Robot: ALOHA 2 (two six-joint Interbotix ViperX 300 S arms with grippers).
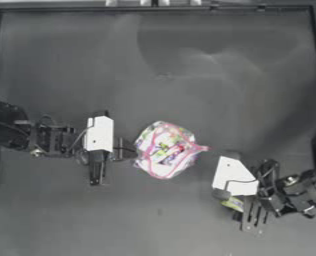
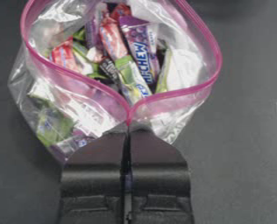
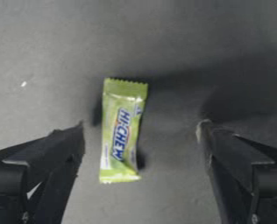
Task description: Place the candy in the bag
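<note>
Here the left claw (image 2: pixel 128 131) pinches the bag (image 2: pixel 114 74) rim, while the right claw (image 3: pixel 140 144), spread wide, straddles the candy (image 3: pixel 122 130).

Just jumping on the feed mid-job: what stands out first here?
The bag of bright multicoloured sweets sits mid-table, its pink-rimmed mouth gaping, with the left gripper shut on its rim. To the bag's right, the right gripper hangs open over the yellow-green candy, which lies flat on the dark table between the jaws, not yet gripped.
</note>
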